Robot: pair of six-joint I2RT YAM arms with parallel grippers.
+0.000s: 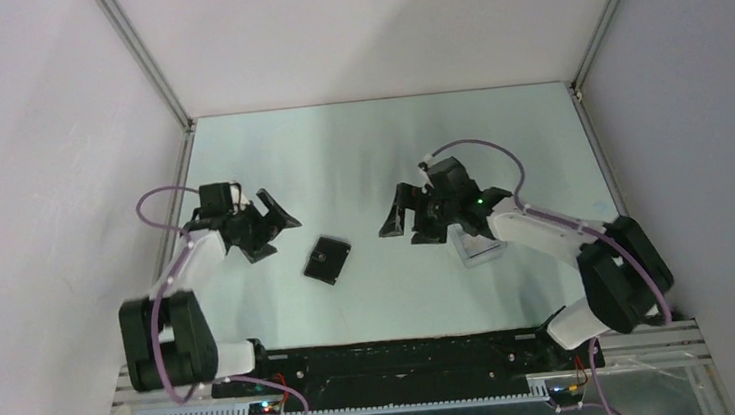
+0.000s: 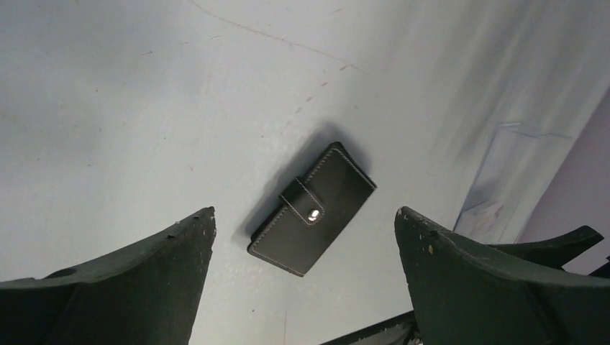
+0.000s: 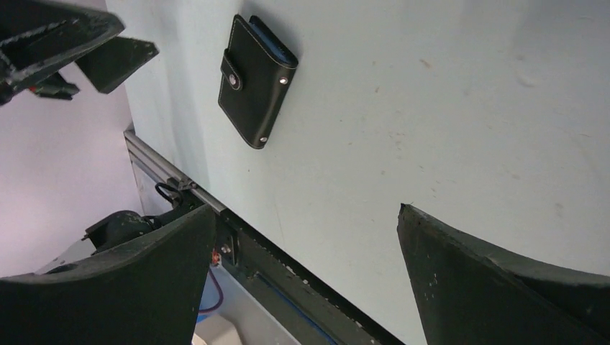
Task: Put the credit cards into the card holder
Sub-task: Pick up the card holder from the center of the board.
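The card holder point(image 1: 327, 260), a black wallet snapped shut by its tab, lies flat on the pale table between the two arms. It also shows in the left wrist view point(image 2: 313, 208) and in the right wrist view point(image 3: 255, 79). My left gripper point(image 1: 275, 234) hovers to its left, open and empty, and the wallet sits ahead between its spread fingers point(image 2: 306, 210). My right gripper point(image 1: 404, 234) hangs to the wallet's right, also open and empty point(image 3: 307, 207). I cannot make out the credit cards as separate things.
A clear plastic box point(image 1: 477, 246) with something pale inside sits partly under the right arm; it also shows in the left wrist view point(image 2: 512, 172). A black rail point(image 1: 397, 355) runs along the table's near edge. Pale walls enclose the left, right and back sides.
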